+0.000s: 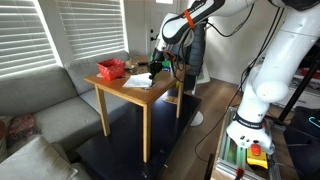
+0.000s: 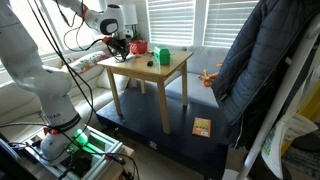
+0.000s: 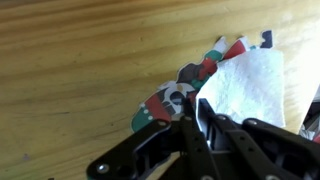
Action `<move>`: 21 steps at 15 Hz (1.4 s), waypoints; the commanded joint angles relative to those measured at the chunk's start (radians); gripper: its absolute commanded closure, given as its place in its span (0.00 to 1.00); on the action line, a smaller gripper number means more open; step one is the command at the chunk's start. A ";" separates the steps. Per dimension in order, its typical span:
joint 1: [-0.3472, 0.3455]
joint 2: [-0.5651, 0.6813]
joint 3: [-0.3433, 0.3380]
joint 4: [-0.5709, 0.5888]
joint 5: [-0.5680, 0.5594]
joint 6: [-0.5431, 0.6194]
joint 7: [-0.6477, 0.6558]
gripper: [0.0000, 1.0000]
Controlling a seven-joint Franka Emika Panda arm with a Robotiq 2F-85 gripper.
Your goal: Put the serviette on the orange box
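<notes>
Gripper (image 3: 203, 120) clenched on the serviette (image 3: 245, 85)
The thin white sheet (a red-and-green print shows along one edge) lies rumpled on the wooden table (image 3: 80, 70), pinched at its near edge, close to the orange box (image 1: 110, 69) but not on it.

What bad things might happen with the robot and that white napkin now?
1. The hand seems to pinch only the edge of the limp serviette, so the paper may slip out or tear when lifted.
2. The serviette is floppy, so it might crumple or land partly off the small orange box instead of lying flat on it.
</notes>
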 commanded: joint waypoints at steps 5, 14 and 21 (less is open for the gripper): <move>-0.005 -0.057 0.019 0.021 0.012 -0.011 0.009 1.00; 0.052 -0.160 0.011 0.162 0.100 0.111 -0.031 1.00; 0.048 -0.162 0.016 0.170 0.075 0.115 -0.013 0.99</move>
